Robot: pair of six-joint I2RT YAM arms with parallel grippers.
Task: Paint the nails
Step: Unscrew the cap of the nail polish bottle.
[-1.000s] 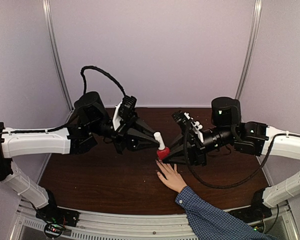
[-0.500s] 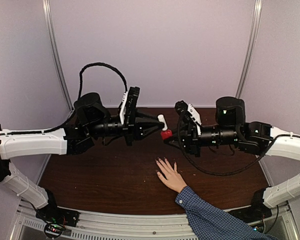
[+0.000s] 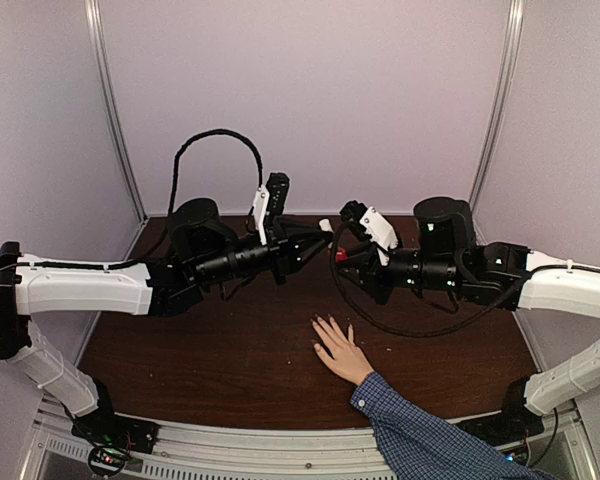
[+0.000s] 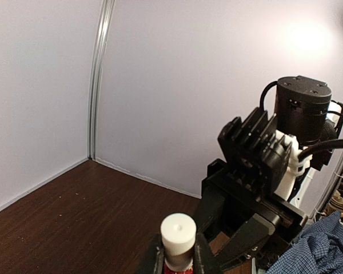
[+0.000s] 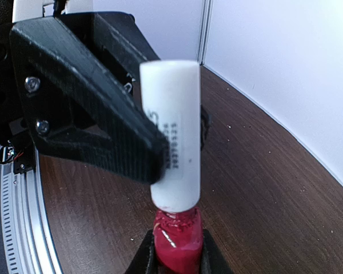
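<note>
A light-skinned hand (image 3: 340,352) with a blue checked sleeve (image 3: 420,440) lies flat on the brown table, fingers spread toward the back. Its nails (image 3: 318,323) are too small to tell their colour. Above and behind the hand, both arms hold a small red polish bottle (image 3: 341,256) in the air. My right gripper (image 5: 177,258) is shut on the red glass body (image 5: 177,242). My left gripper (image 4: 178,258) is shut on the bottle's white cap (image 4: 178,233), which still sits on the bottle (image 5: 171,131). The left fingers (image 5: 97,128) show as black wedges beside the cap.
The dark wood table (image 3: 200,350) is boxed in by pale walls with metal corner posts (image 3: 115,120). A black cable loops above the left arm (image 3: 215,140). An aluminium rail (image 3: 230,455) runs along the near edge. Blue checked cloth (image 4: 326,245) shows low right in the left wrist view.
Both arms have moved the bottle from high above the hand's fingertips slightly down and toward the back wall, still gripping cap and body. The hand has stayed put.
</note>
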